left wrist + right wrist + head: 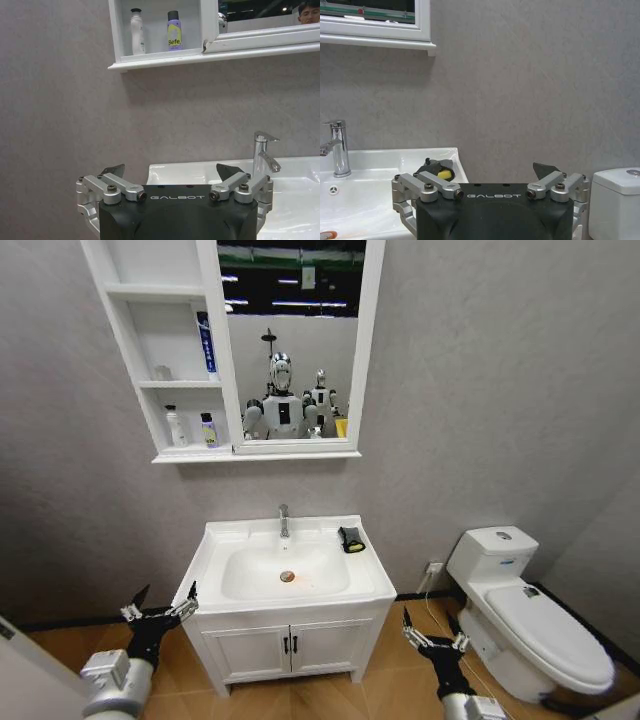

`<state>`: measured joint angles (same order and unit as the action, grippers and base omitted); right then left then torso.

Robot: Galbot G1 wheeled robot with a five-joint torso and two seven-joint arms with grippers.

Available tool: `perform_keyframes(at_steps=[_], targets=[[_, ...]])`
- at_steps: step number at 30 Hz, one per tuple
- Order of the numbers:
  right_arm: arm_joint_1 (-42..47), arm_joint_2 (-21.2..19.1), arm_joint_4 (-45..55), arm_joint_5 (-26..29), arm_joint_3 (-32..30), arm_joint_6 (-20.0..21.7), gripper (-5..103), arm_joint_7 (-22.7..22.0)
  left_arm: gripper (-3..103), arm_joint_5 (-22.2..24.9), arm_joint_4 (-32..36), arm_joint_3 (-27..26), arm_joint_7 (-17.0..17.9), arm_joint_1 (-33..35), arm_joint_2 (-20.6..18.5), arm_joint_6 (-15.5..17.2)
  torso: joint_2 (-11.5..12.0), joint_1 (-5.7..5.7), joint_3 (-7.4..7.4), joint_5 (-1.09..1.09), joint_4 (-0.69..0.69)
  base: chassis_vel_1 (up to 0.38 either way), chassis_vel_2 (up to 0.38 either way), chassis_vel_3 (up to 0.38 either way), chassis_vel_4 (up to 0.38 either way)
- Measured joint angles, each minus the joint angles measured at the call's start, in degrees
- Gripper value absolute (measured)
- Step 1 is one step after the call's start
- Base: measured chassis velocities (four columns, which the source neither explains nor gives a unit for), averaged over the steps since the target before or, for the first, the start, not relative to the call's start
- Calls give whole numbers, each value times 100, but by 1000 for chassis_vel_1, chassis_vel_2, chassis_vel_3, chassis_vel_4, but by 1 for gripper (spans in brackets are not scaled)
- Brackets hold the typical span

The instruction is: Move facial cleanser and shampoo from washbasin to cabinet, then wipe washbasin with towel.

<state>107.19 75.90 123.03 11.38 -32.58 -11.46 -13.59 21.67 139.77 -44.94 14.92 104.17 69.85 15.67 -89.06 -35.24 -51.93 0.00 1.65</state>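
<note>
Overhead, the cabinet hangs on the grey wall beside its mirror, directly above the washbasin. The head view takes in the toilet to the right and the two-door cupboard under the basin. The left wrist view shows the cabinet's lowest shelf closely: a white bottle and a purple bottle stand upright side by side, the purple one's yellow label reading "Befe". A blue tube stands on the shelf above. The chrome tap points toward the drain. The towel lies on the basin's back right corner, its long axis running front to back. The left gripper hovers off the basin's left front corner, spread wide, holding nothing. The right gripper, likewise wide open and empty, hangs between basin and toilet. Both wrist housings read "GALBOT".
</note>
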Motion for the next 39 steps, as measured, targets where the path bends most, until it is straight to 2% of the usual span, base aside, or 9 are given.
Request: perform_keyframes(at_steps=[15, 18, 19, 20, 23, 24, 26, 31, 39], targets=[[-66, -51, -18, -22, -2, 4, 100, 79, 100, 6, -5, 4, 7, -1, -5, 7, 1, -1, -1, 0, 1, -189, 192, 200, -201], [-114, -115, 144, 213, -24, 467, 100, 117, 100, 6, -5, 4, 8, -1, -5, 7, 3, -6, -2, -1, -1, -256, 273, 204, -237], [-217, -197, 254, 493, -14, 928, 100, -19, 100, 6, -5, 4, 9, -2, -5, 8, 3, -9, -3, -3, 0, -213, 220, 137, -159], [-217, -197, 254, 493, -14, 928, 100, -19, 100, 6, -5, 4, 9, -2, -5, 8, 3, -9, -3, -3, 0, -213, 220, 137, -159], [-829, -644, 389, 1373, -31, 1990, 100, -264, 100, 6, -5, 5, 9, -2, -5, 8, 4, -9, -3, 2, 1, -123, 73, 74, -72], [-829, -644, 389, 1373, -31, 1990, 100, -264, 100, 6, -5, 5, 9, -2, -5, 8, 4, -9, -3, 2, 1, -84, 44, 42, -31], [-1188, -1134, 429, 1909, -64, 2411, 100, -352, 100, 7, -5, 4, 9, -1, -7, 9, 3, -4, -2, 0, 1, 0, 0, 0, 0], [-1864, -1999, 148, 2557, 4, 2772, 100, -217, 100, 7, -5, 4, 10, 1, -5, 9, -2, 5, 1, 1, -1, 72, -26, -45, 28], [-3022, -2548, -816, 3426, 364, 3176, 100, -13, 100, 7, -5, 4, 9, -1, -5, 9, 1, -3, -2, 1, 0, 8, -12, -13, 4]])
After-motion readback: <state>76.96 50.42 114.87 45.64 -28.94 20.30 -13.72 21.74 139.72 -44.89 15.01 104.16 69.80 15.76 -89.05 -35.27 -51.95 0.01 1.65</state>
